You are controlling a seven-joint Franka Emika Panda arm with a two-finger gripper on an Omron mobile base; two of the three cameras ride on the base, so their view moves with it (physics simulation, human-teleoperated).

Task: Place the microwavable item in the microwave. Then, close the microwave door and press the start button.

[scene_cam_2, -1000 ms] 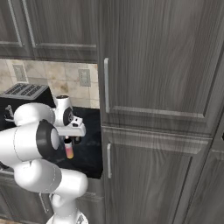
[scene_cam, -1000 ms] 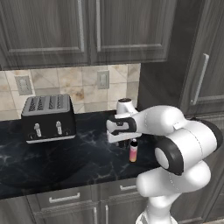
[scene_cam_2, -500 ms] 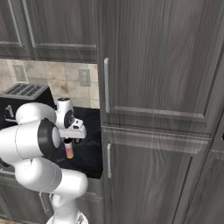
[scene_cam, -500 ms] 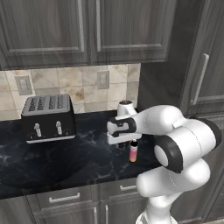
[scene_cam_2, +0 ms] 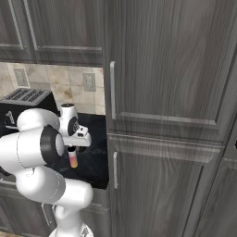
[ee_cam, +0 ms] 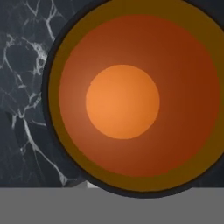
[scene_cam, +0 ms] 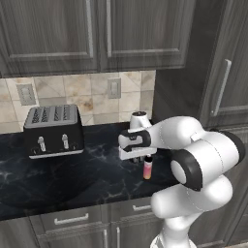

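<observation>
— Where are we now with the bottle?

— Our gripper (scene_cam: 137,158) has come down a little compared with a second ago and hangs low over the dark counter (scene_cam: 72,174). In the hand view the pink-orange bottle is very close to the camera. It stands on the counter.

— Are the jaws around it?

— We cannot tell; the fingers are hidden in every view, so open or closed stays unknown.

— What does this mean for the task?

— We judge that the grasp is being prepared. The toaster (scene_cam: 53,131) is well apart, so nothing there disturbs us.
</observation>
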